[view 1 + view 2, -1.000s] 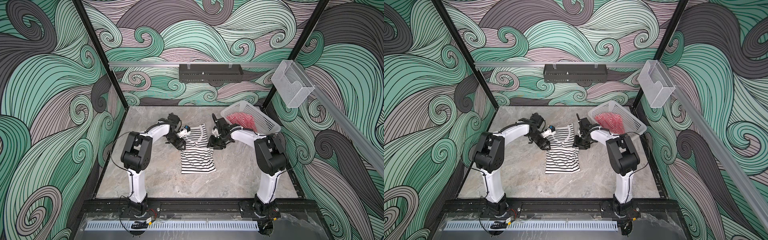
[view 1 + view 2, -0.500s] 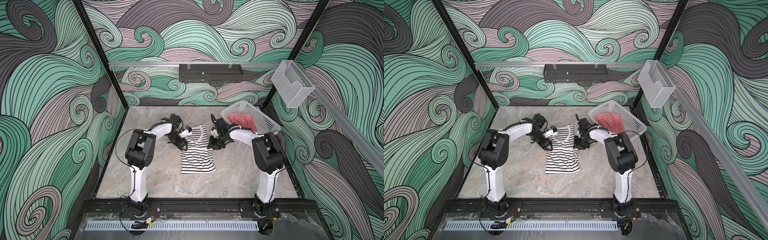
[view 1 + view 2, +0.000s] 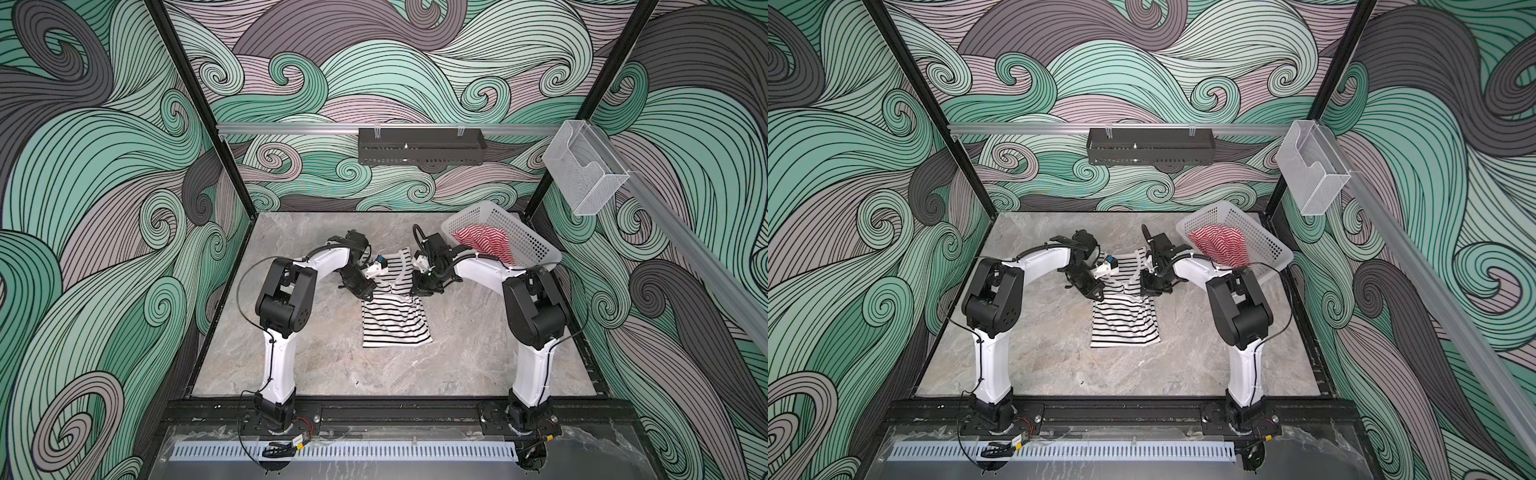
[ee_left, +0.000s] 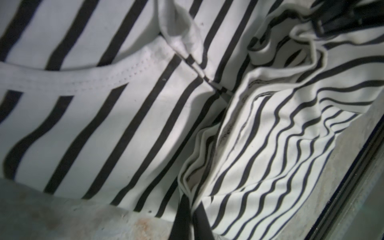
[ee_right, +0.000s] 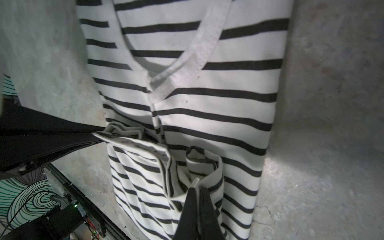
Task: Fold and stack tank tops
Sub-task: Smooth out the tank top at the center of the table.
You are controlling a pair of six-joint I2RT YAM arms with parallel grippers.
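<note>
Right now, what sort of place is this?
Likely a robot lab cell: two arms bolted at a table's edge, printed walls on a metal frame, a striped top between them.

We see bare tabletop open on the near side and flanks of the black-and-white tank top, white basket blocking our far right corner

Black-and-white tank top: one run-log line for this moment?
left tool: shut on black-and-white tank top | right tool: shut on it too | red-and-white tank top: in basket | stack: not started
</note>
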